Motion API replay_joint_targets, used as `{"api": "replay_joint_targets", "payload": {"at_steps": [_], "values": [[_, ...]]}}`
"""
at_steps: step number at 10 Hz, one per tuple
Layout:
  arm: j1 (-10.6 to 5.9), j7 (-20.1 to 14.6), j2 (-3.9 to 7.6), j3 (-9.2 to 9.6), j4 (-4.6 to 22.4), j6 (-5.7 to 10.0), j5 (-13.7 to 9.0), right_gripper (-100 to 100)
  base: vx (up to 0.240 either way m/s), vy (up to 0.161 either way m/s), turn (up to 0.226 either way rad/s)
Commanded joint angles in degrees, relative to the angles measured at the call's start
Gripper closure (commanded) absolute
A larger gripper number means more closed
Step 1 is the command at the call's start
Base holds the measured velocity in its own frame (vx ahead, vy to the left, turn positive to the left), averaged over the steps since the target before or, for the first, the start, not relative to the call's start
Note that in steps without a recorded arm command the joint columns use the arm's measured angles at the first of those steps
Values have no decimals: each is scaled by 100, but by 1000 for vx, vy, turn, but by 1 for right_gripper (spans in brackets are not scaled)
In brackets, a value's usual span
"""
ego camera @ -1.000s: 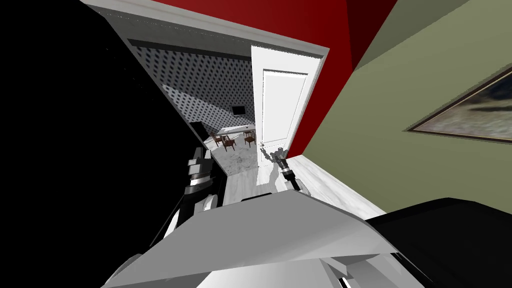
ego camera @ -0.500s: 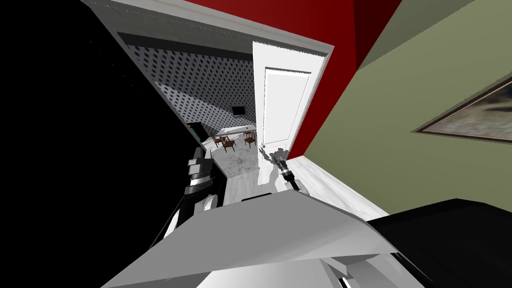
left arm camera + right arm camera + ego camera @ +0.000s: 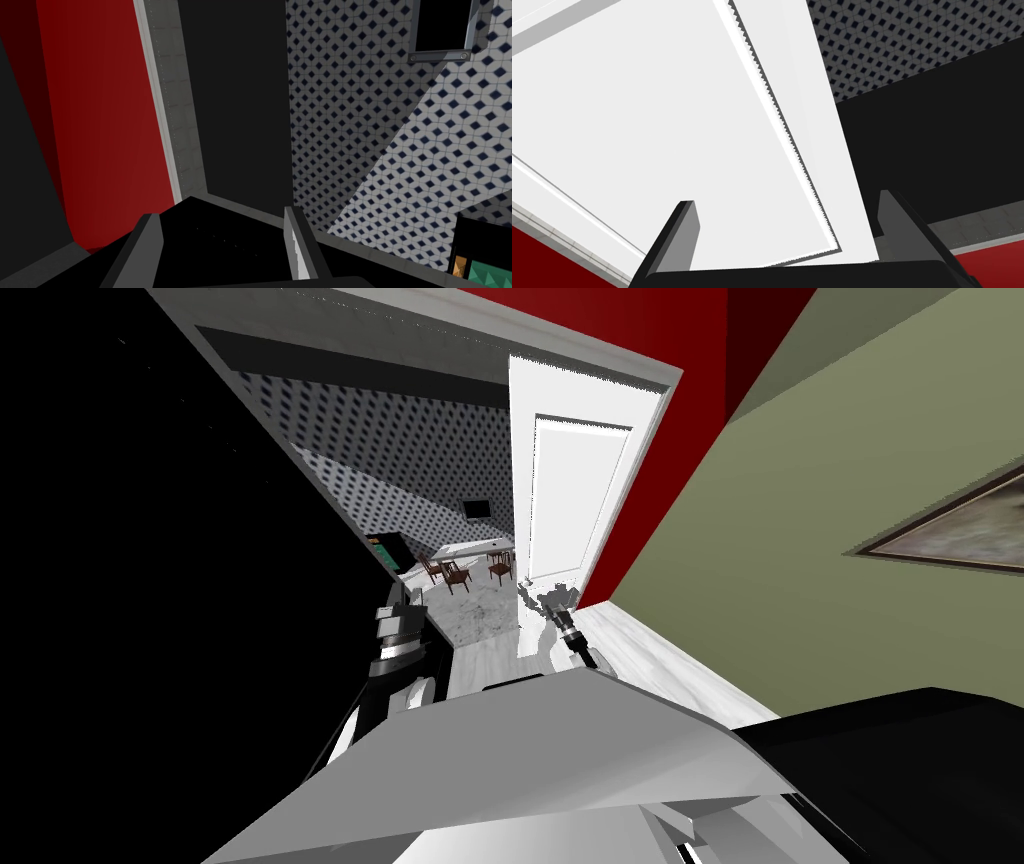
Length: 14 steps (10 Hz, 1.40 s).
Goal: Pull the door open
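**Door partly open, right gripper in front of it**

The white door [image 3: 572, 488] stands at 12 o'clock from my chest, swung partly clear of the opening and hinged by the red wall [image 3: 690, 348] at 1 o'clock. Its free edge faces the gap. The right gripper [image 3: 545, 600] sits low in front of the door. In the right wrist view its fingers [image 3: 679, 235] are spread, with the door beyond them and neither blade pressing it. I judge this to be no hold on the door at all.

The left gripper [image 3: 398, 623] hangs at 11 o'clock beside the opening, its blades released and holding nothing, seemingly parked out of the swing.

Through the gap, near 11 o'clock, a table [image 3: 470, 548] and chairs [image 3: 456, 573] stand before a patterned wall [image 3: 420, 458]. A green wall [image 3: 800, 538] with a picture frame [image 3: 950, 533] fills 3 o'clock, and a black area [image 3: 150, 588] lies at 9 o'clock.

The pull looks far from finished.
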State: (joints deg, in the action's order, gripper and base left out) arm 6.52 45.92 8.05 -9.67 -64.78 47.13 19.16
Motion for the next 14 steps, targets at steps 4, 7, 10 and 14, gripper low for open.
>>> {"api": "replay_joint_targets", "payload": {"at_steps": [4, 7, 10, 14], "values": [[-198, 455, 56, -54, 577, 104, 144, -100, 93, 23, -7], [-337, 730, 84, -91, 958, 175, 228, -100, 104, 20, -7], [-500, 1054, 115, -134, 1406, 259, 328, -100, 124, 30, -10], [-672, 1395, 145, -180, 1878, 347, 434, -100, 105, 19, -6]]}}
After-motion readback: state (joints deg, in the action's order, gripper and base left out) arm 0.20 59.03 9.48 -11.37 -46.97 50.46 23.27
